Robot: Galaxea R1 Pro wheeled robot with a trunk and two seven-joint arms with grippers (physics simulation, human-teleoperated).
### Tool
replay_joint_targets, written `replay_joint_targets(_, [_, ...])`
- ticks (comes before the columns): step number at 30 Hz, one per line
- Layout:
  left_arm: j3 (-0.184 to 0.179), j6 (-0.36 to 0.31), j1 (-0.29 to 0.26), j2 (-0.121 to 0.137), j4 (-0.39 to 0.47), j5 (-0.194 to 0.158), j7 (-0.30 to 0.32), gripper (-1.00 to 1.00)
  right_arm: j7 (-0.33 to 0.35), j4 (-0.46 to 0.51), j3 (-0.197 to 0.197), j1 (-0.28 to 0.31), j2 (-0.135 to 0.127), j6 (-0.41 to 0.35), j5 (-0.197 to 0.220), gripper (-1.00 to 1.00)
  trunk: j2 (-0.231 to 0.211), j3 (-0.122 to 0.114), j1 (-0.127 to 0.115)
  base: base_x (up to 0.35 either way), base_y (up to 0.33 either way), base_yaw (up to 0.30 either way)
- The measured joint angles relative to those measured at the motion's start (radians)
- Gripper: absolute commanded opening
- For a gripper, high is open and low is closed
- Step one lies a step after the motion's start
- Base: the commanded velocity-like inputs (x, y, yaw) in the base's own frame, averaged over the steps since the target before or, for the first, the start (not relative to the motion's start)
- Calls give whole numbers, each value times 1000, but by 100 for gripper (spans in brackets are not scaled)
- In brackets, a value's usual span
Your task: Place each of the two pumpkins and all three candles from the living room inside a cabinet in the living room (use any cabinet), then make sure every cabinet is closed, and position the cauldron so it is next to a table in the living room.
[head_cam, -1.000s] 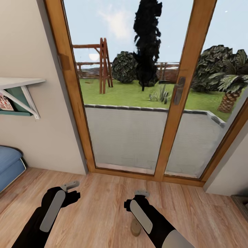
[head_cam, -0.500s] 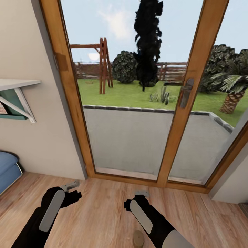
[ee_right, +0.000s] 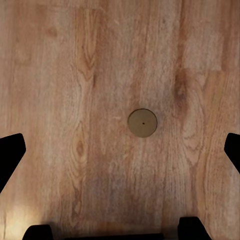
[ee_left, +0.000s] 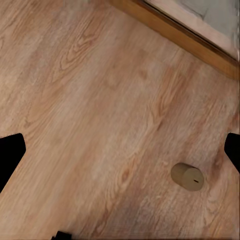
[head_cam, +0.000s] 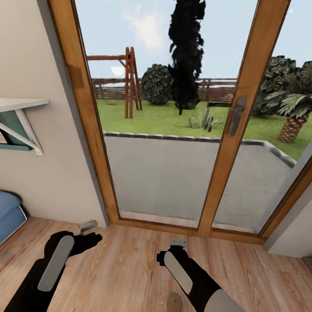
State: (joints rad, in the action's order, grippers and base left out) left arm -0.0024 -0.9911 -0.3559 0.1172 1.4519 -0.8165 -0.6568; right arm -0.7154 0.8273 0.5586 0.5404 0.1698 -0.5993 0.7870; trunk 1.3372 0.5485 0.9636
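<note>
One candle point(head_cam: 174, 300), a short cream-tan cylinder, stands upright on the wood floor just under my right forearm. Its round top lies straight below the right gripper point(ee_right: 120, 150) in the right wrist view, where the candle point(ee_right: 142, 122) sits between the widely spread fingers without touching them. The left wrist view catches the candle point(ee_left: 187, 176) off to one side, with the left gripper point(ee_left: 122, 150) open over bare floor. In the head view my left gripper point(head_cam: 86, 226) and right gripper point(head_cam: 178, 243) hover low, close to the door sill. Both are empty. Pumpkins, cabinet and cauldron are out of view.
A wooden-framed glass patio door point(head_cam: 236, 108) with a handle point(head_cam: 235, 116) fills the space ahead, with the garden behind it. A white wall shelf point(head_cam: 21, 104) and a blue cushion point(head_cam: 8, 214) sit at the left. A wall corner point(head_cam: 288, 225) closes the right.
The view has shifted a little toward the door, so the candle sits lower in the picture. My left arm has drifted slightly to the left. The right arm holds its pose.
</note>
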Motion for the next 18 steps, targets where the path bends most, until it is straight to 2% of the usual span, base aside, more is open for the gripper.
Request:
replay_joint_targets(2, [-5, -1, 1, 23, 4, -66, 0, 100, 0, 0, 0, 0, 0, -1, 1, 100, 14, 6, 8, 0, 0, 0])
replay_joint_targets(3, [-6, -1, 1, 29, 5, -82, 0, 100, 0, 0, 0, 0, 0, -1, 1, 100, 21, 9, 12, 0, 0, 0])
replay_joint_targets(6, [-11, -2, 2, 60, 7, -163, -2, 100, -1, 0, -1, 0, -1, -7, 5, 100, 42, 19, 23, 0, 0, 0])
replay_joint_targets(10, [-12, -2, 2, 71, 8, -206, -6, 100, -3, -1, -2, 0, -1, -16, 9, 100, 70, 31, 38, 0, 0, 0])
replay_joint_targets(15, [-12, -2, 4, 75, 20, -224, -7, 100, -7, -10, -7, 0, 0, -35, 15, 100, 105, 47, 58, 0, 0, 0])
replay_joint_targets(18, [-12, -2, 5, 77, 37, -247, -7, 100, -5, -44, -9, 11, 1, -41, 18, 100, 126, 56, 69, 0, 0, 0])
